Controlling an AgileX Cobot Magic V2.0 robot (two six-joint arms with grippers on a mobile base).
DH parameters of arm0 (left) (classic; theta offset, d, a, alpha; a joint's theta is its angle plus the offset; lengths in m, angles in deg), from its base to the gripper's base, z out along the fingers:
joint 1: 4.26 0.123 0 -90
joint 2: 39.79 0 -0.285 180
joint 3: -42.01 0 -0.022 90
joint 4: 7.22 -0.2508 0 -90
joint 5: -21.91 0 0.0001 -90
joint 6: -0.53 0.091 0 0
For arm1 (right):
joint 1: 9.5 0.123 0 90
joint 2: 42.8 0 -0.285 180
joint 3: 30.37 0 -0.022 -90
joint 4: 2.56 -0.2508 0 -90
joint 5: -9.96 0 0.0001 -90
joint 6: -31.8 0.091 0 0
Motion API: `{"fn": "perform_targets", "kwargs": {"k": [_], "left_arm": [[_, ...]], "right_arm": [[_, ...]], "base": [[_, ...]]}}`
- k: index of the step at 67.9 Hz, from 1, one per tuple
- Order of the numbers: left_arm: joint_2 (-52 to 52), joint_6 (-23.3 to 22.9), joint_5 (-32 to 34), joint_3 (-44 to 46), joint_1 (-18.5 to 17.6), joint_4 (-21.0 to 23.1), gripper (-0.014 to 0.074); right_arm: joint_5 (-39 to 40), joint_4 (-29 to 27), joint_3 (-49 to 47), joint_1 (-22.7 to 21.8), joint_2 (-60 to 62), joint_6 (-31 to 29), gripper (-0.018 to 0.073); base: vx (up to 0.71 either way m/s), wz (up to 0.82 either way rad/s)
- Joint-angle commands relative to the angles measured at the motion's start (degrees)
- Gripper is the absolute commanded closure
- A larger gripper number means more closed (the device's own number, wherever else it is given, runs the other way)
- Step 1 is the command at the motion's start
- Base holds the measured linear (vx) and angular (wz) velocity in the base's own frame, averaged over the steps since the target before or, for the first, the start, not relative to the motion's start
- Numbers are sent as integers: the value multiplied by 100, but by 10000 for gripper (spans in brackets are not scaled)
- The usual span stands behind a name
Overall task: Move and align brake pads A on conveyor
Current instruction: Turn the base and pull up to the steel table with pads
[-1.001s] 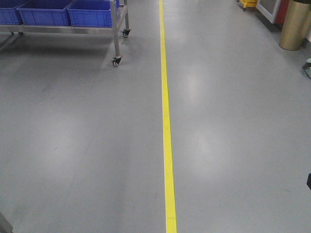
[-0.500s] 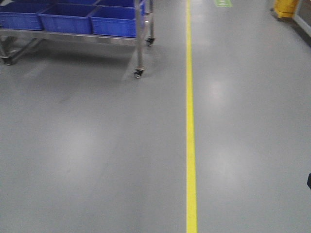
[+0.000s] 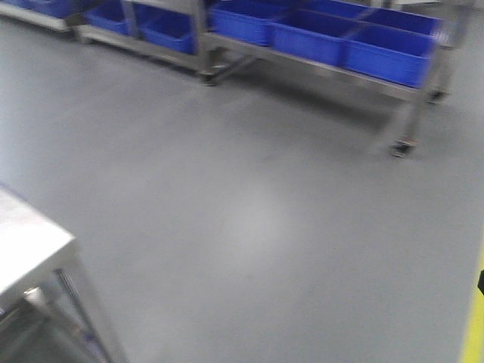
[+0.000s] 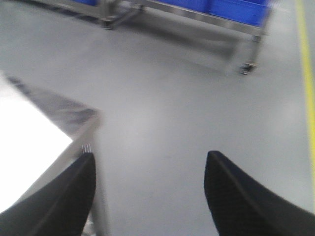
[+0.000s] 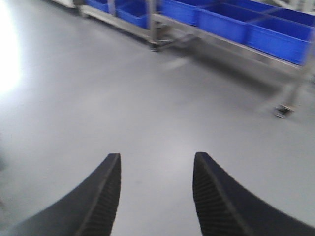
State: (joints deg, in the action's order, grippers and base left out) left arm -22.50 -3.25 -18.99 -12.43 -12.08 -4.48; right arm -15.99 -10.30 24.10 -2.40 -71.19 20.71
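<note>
Grey floor, blue bins; left end effector, right end effector agape.

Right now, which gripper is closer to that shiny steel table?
Left. The left gripper hangs by the steel table; the right gripper has only bare floor around it.

The grey floor carries a steel table, wheeled racks of blue bins and a yellow line.

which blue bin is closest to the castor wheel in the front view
The rightmost blue bin, at the end of the rack above the castor wheel; the others sit further left.
</note>
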Motion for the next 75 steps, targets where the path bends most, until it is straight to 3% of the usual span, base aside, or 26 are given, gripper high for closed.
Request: {"fn": "perform_targets", "kwargs": {"k": [1,33,75], "left_arm": [[86,-10,377,135,-1,35,136],[86,-10,377,135,-1,35,136],[86,-10,377,135,-1,35,136]], "right_arm": [[416,1,-152,-22,-46,-21,233],[416,8,-152,-22,-46,-21,233],[416,8,-152,-22,-46,-21,233]], "base": [[25,115],[23,98],[18,71]]}}
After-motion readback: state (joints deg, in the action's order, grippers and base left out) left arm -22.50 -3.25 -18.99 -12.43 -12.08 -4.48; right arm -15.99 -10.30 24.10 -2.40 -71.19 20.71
